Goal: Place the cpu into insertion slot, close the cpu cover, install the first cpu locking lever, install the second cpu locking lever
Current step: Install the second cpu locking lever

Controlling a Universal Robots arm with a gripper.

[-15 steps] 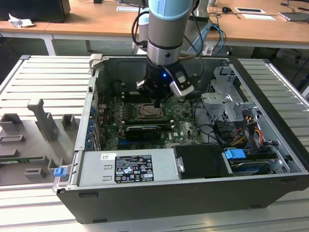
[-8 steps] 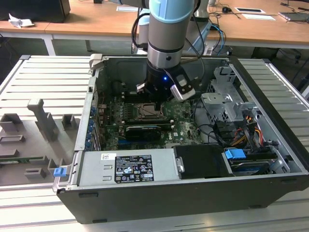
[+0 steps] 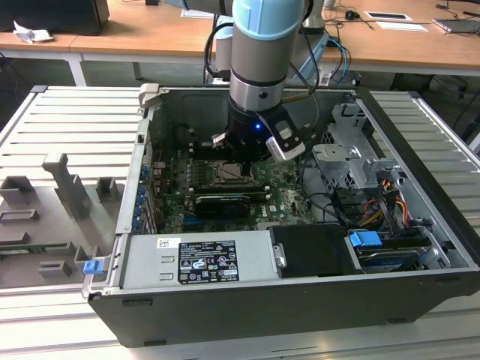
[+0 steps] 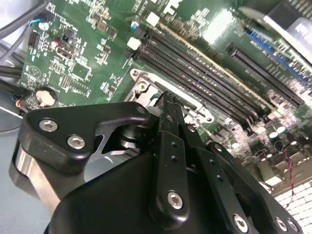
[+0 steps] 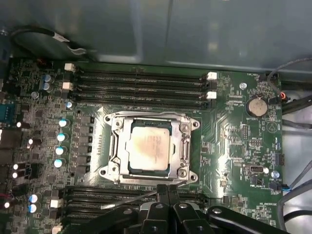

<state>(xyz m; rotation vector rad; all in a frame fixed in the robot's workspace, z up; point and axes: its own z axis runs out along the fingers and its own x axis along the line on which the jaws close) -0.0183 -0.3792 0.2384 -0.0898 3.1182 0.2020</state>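
Note:
The cpu (image 5: 148, 151), a pale silvery square, lies in the insertion slot (image 5: 108, 171). The silver cpu cover (image 5: 117, 139) lies flat around it as a frame. In the first wrist view my gripper (image 5: 165, 189) is shut, its tips just past the cover's near edge. A thin metal lever rod (image 5: 127, 200) slants away from the tips, and I cannot tell if they touch it. The second wrist view has the shut gripper (image 4: 165, 97) over the frame's corner (image 4: 142, 80). In the exterior view the gripper (image 3: 241, 156) hangs over the socket (image 3: 229, 174) inside the open computer case.
Long black memory slots (image 5: 141, 83) run on both sides of the socket. A coin battery (image 5: 256, 106) and loose cables (image 5: 292, 102) lie nearby. A black graphics card (image 3: 221, 202), the power supply (image 3: 199, 259) and a drive cage (image 3: 352, 157) crowd the case.

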